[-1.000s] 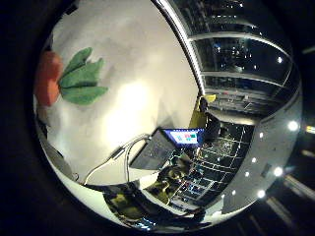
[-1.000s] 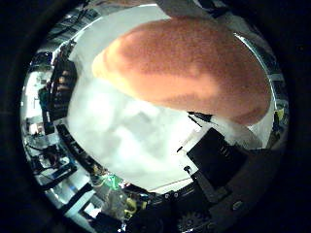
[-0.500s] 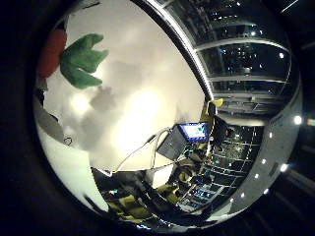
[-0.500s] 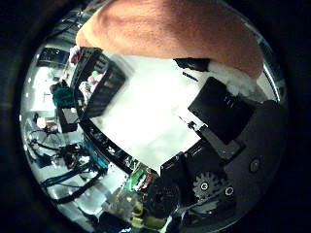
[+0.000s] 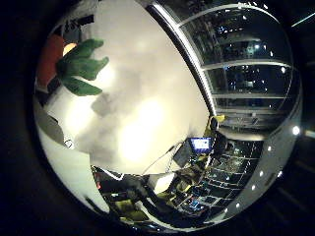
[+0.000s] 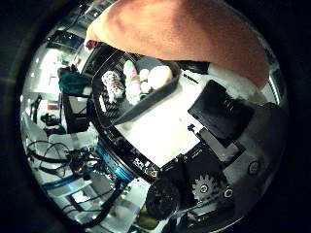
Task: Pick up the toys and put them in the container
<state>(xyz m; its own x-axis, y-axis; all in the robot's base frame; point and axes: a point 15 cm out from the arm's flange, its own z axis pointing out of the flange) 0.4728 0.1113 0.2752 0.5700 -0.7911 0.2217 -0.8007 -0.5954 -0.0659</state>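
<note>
— Thumb-side palm view: what is the robot hand (image 6: 228, 145) holding?
— An orange carrot toy (image 6: 184, 34), pressing close against the palm; its green leaves (image 5: 81, 66) are hanging above the white surface (image 5: 147, 113).
— And the container (image 6: 121, 104)?
— Sitting nearby, already holding several toys (image 6: 138, 80).

White desk (image 5: 147, 113) under bright glare; dark windows (image 5: 246, 73) behind; lit monitor (image 5: 201, 144) near far desk edge; ceiling spotlights (image 5: 295, 130).

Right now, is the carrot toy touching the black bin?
Apart. The thumb side palm view shows the orange carrot close to the palm, in front of part of the bin of toys.
</note>
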